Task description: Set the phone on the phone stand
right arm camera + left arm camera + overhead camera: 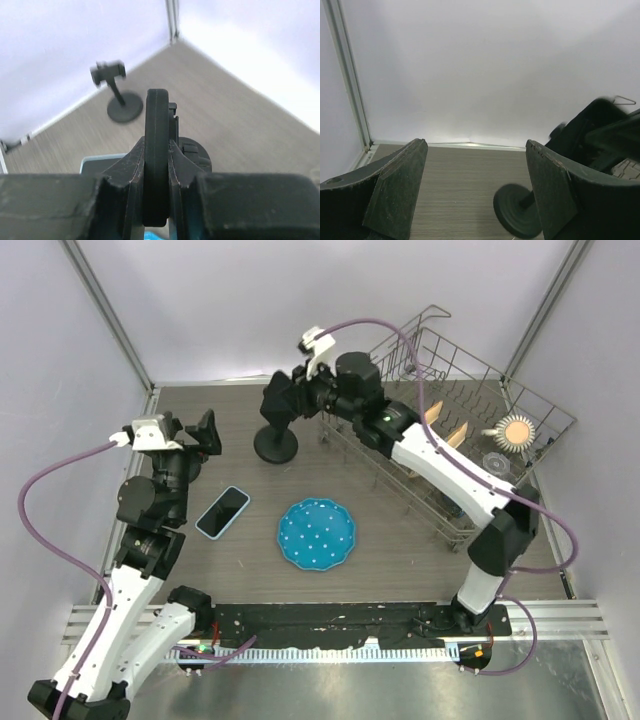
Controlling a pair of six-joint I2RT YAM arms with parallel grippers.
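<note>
The phone (222,512), dark-screened in a light blue case, lies flat on the table left of centre. Its edge shows in the right wrist view as a pale blue sliver (100,161). The black phone stand (275,445) is held up with its round base off the table at the back. My right gripper (285,400) sits at the stand's top, shut on a thin black plate (156,150) that looks like the stand's cradle. My left gripper (190,432) hangs open and holds nothing, above and behind the phone. Between its fingers the stand's base (517,210) shows ahead.
A blue dotted plate (316,534) lies right of the phone. A wire dish rack (460,430) fills the back right. In the right wrist view a blurred black stand shape (119,97) with a round base stands toward the corner.
</note>
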